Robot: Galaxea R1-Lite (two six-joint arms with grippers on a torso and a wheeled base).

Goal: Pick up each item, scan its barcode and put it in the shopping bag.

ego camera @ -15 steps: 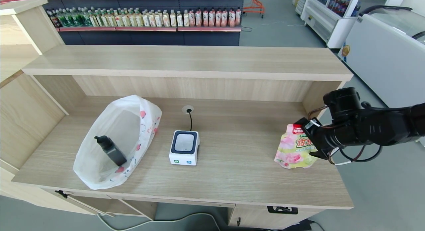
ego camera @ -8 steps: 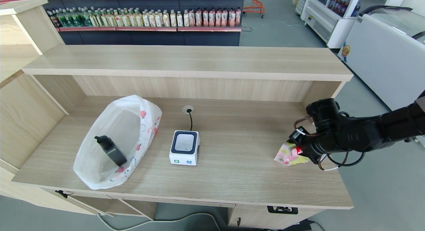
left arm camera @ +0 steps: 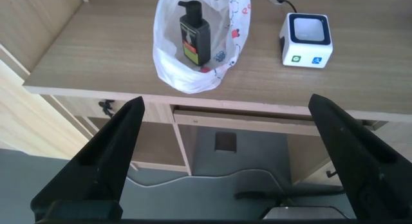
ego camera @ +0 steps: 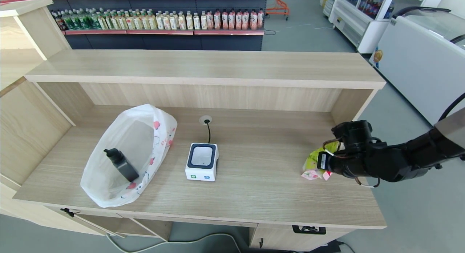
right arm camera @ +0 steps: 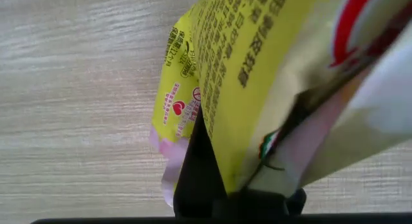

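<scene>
A pink-and-green snack pouch (ego camera: 311,163) at the counter's right end is bunched up on edge, its yellow printed back (right arm camera: 257,76) turned up. My right gripper (ego camera: 324,165) is low over it and shut on the pouch, one black finger (right arm camera: 198,176) pressed against its side. The white shopping bag (ego camera: 145,129) lies open at the left with a black bottle (ego camera: 121,165) inside. The white scanner (ego camera: 201,161) stands mid-counter. My left gripper (left arm camera: 226,105) hangs open in front of the counter, higher than its top, facing the bag (left arm camera: 174,76) and the scanner (left arm camera: 308,38).
The counter (ego camera: 254,195) has a raised back shelf (ego camera: 203,67) and side walls. A cable (ego camera: 208,131) runs from the scanner to a hole behind it. Bare wood lies between scanner and pouch. Freezers (ego camera: 417,56) stand at the right.
My right arm has come down and leftward onto the pouch. The pouch, lying flat a second ago, is now crumpled up on edge in the gripper.
</scene>
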